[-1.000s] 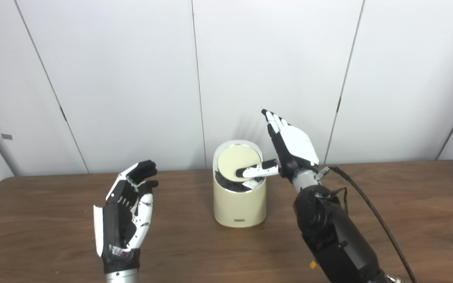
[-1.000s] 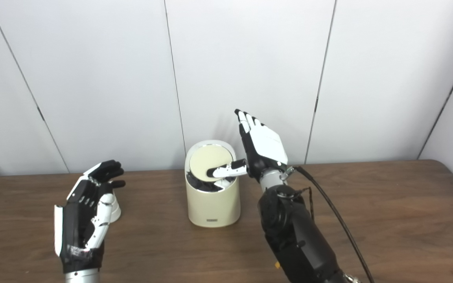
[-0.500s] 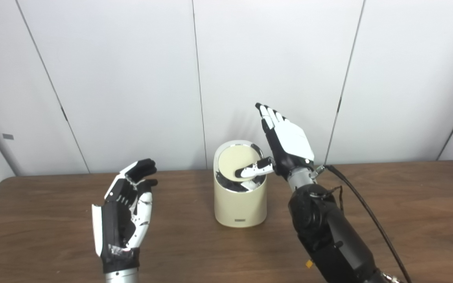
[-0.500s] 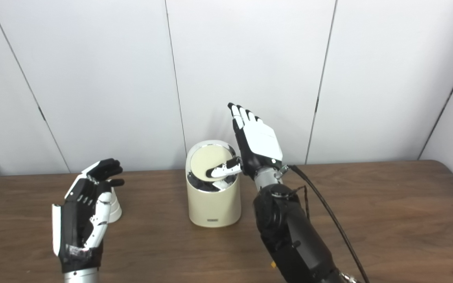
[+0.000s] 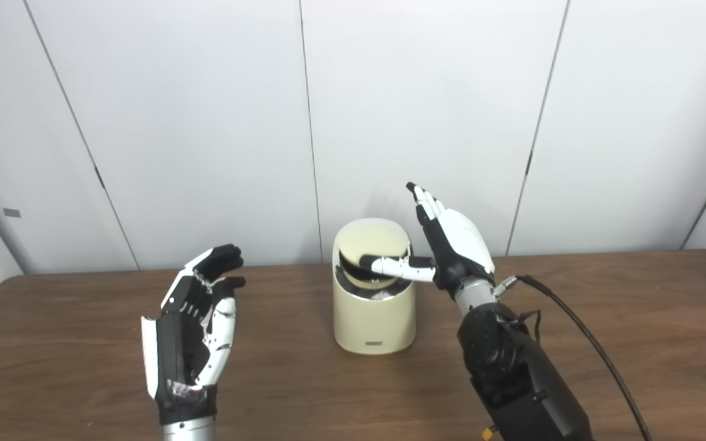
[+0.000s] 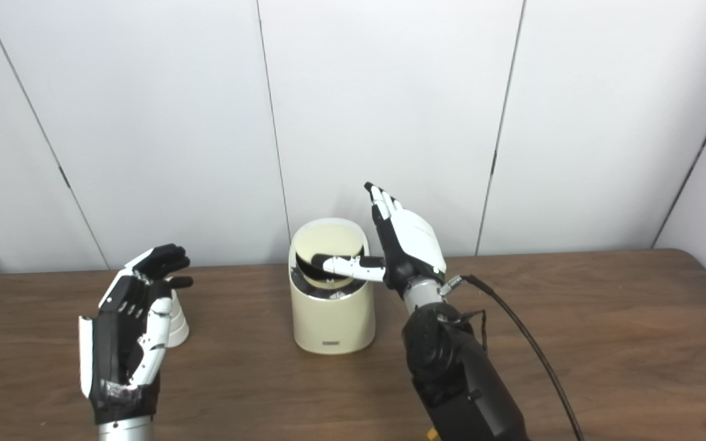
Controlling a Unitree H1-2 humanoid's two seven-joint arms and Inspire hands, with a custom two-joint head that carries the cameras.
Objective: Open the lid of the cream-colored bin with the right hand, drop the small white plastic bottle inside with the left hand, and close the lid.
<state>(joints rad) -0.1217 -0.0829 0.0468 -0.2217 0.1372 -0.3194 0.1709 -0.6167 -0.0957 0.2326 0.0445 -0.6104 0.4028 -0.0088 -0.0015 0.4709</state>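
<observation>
The cream-colored bin (image 5: 374,321) stands mid-table near the back wall. My right hand (image 5: 454,245) is beside its right rim, open, fingers pointing up, thumb stretched left across the bin's mouth. The thumb presses on the round lid (image 5: 372,239), which is raised at its front edge; a dark gap shows along the thumb. My left hand (image 5: 190,331) is held upright and open over the table's left part, holding nothing. The small white bottle (image 6: 176,318) stands on the table just behind that hand, partly hidden in the right eye view and fully hidden in the left eye view.
The brown wooden table (image 5: 635,343) ends at a white panelled wall (image 5: 206,122) close behind the bin. A black cable (image 5: 580,343) runs from my right wrist down across the table's right side.
My right hand has shifted a little and its thumb has reached further left over the bin's mouth. The lid has begun to lift open at its front. The left hand has barely moved.
</observation>
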